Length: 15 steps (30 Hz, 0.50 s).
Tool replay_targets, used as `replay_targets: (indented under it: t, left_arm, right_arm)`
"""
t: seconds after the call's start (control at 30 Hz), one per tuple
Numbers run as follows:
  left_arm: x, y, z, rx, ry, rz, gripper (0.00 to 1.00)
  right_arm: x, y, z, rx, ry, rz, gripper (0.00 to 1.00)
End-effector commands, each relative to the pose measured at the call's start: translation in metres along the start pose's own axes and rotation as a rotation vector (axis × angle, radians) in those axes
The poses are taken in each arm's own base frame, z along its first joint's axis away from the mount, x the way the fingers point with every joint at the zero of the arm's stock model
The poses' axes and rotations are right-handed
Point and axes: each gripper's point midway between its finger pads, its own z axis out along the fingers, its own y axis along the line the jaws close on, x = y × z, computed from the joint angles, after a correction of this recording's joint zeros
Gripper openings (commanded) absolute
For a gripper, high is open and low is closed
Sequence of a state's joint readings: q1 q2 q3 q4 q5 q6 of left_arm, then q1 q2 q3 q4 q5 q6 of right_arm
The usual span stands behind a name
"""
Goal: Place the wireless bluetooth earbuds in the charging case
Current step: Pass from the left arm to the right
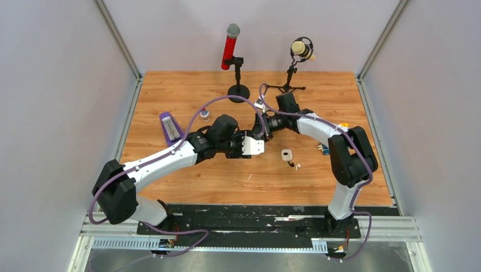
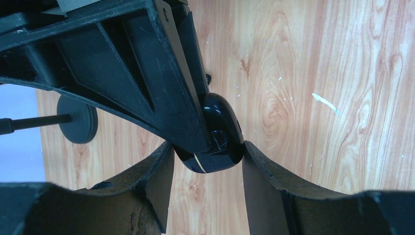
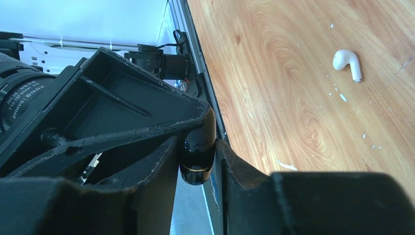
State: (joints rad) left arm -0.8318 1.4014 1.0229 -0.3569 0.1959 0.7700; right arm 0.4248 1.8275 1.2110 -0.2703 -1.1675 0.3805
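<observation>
Top view, surface: I see a wood-grain table point(image 1: 187, 187) between plain grey walls. A red microphone point(image 1: 230, 48) and a cream microphone point(image 1: 301, 50) stand at the far edge.
Top view, earbud: a white earbud point(image 1: 297, 166) lies right of centre, just near of a white case point(image 1: 286, 154).
Left wrist: my left gripper point(image 2: 208, 152) is partly closed, pinching a black case point(image 2: 222, 127).
Right wrist: my right gripper point(image 3: 197, 147) clamps the black case from both sides; the white earbud lies loose on the wood.

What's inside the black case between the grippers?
The black case shows only its glossy shell and gold seam, held by the left gripper and right gripper. Its inside is covered, so its contents cannot be seen.
</observation>
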Motion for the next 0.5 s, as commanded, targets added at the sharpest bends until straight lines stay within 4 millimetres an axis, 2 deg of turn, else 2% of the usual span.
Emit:
replay_targets:
  t: [0.0, 0.03, 0.07, 0.13, 0.2, 0.23, 0.33, 0.47]
  left_arm:
    - [-0.011, -0.001, -0.003, 0.001, -0.047, 0.025, 0.37]
    - [-0.012, -0.001, -0.003, 0.0, -0.049, 0.025, 0.45]
    - [-0.013, 0.0, -0.004, -0.006, -0.052, 0.02, 0.49]
    - [-0.014, 0.003, -0.006, -0.023, -0.056, 0.01, 0.59]
    - [-0.016, 0.008, -0.009, -0.048, -0.057, 0.004, 0.78]
    - [-0.017, 0.01, -0.011, -0.057, -0.059, -0.001, 0.94]
    - [-0.023, 0.019, -0.026, -0.099, -0.083, -0.007, 0.99]
    - [-0.034, 0.038, -0.06, -0.141, -0.189, -0.092, 1.0]
  right_arm:
    - [-0.01, 0.006, 0.001, -0.004, -0.015, -0.077, 0.27]
    - [-0.01, 0.005, 0.001, -0.001, -0.016, -0.079, 0.21]
    - [-0.01, 0.004, 0.001, 0.004, -0.017, -0.083, 0.16]
    - [-0.011, 0.005, 0.0, 0.01, -0.018, -0.098, 0.12]
    - [-0.012, 0.006, -0.001, 0.02, -0.02, -0.117, 0.12]
    - [-0.013, 0.008, -0.003, 0.025, -0.025, -0.135, 0.12]
    - [-0.02, 0.015, -0.013, 0.055, -0.049, -0.19, 0.1]
    - [-0.033, 0.031, -0.042, 0.098, -0.13, -0.282, 0.1]
